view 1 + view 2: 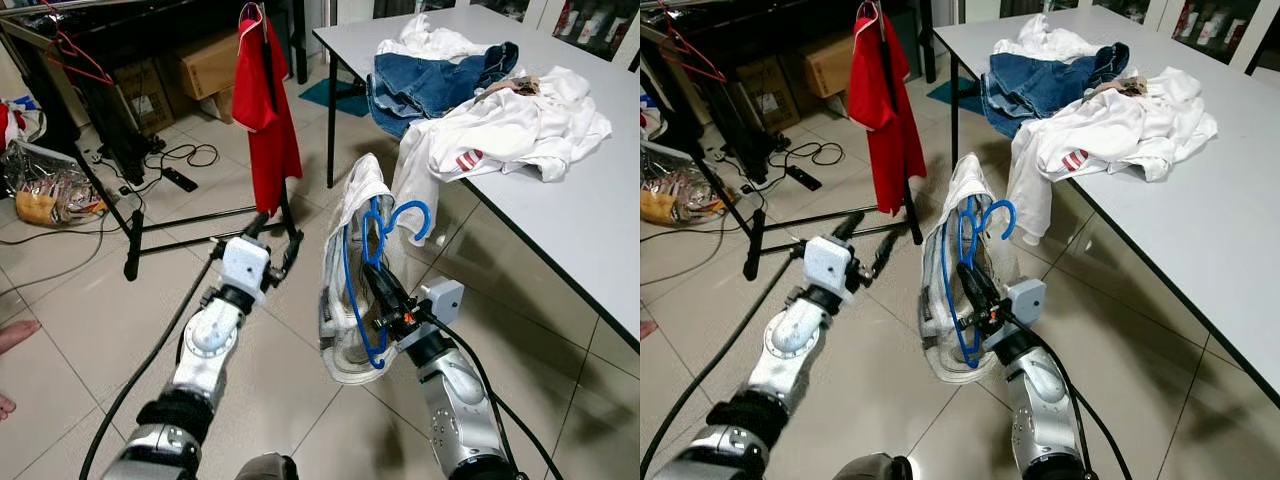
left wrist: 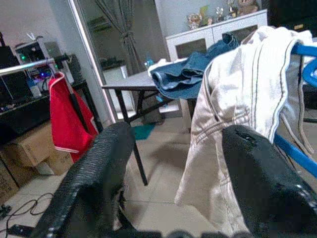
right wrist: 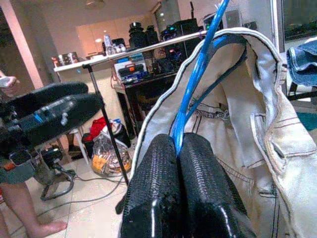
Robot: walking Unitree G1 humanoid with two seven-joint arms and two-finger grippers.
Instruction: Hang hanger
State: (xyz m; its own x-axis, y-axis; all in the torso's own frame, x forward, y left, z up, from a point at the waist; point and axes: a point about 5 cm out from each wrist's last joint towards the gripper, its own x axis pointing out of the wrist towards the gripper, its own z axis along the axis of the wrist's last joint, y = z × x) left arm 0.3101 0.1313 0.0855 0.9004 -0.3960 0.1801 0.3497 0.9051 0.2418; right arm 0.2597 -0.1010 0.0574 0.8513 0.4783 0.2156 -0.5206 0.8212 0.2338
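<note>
- Right claw (image 1: 385, 300) clamped on blue hanger (image 1: 375, 262) carrying a pale denim garment (image 1: 345, 290), held over the floor beside the table (image 1: 560, 215).
- Left claw (image 1: 275, 240) open, empty.
- Ahead: clothes rack (image 1: 135, 235) with red shirt (image 1: 265, 110); cables (image 1: 185, 155) on floor.

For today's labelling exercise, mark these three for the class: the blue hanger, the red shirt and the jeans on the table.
blue hanger (image 1: 414, 212): left eye view, on its curved hook.
red shirt (image 1: 272, 150): left eye view, on the middle of the hanging cloth.
jeans (image 1: 430, 85): left eye view, on the folded denim atop the table.
</note>
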